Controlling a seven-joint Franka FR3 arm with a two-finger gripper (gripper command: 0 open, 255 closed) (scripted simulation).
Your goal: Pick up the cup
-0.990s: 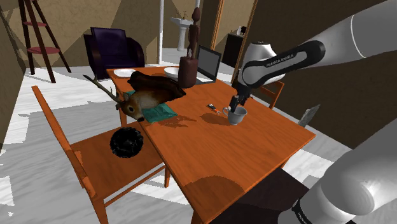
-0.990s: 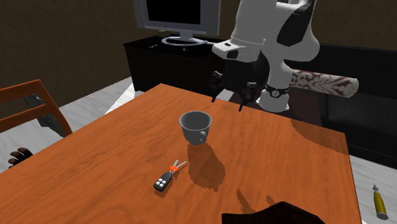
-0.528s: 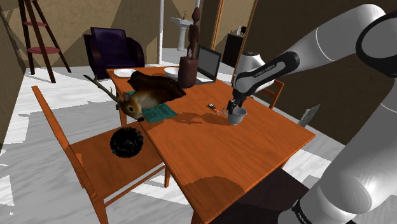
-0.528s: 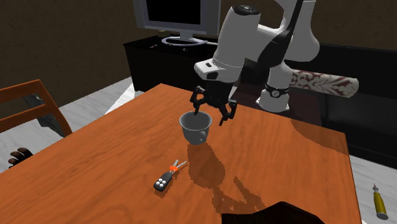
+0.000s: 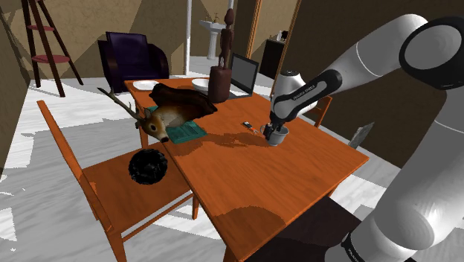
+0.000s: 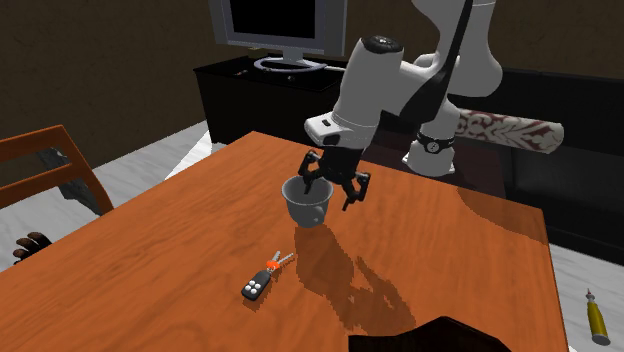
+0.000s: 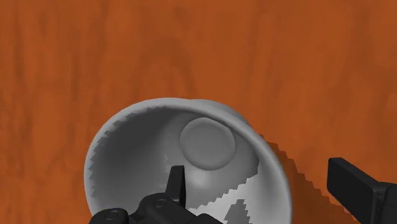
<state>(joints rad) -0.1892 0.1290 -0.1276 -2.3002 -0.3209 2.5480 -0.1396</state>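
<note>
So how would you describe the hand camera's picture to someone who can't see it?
A grey cup stands on an orange-brown wooden table, seen from above. The open end effector straddles the cup's wall: one black finger reaches inside the cup, and the other sits outside, clear of it.

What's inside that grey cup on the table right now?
One black finger of the hand dips inside the cup; the other stands outside its rim. The grey bottom looks bare, though the finger covers a part of the inner wall.
</note>
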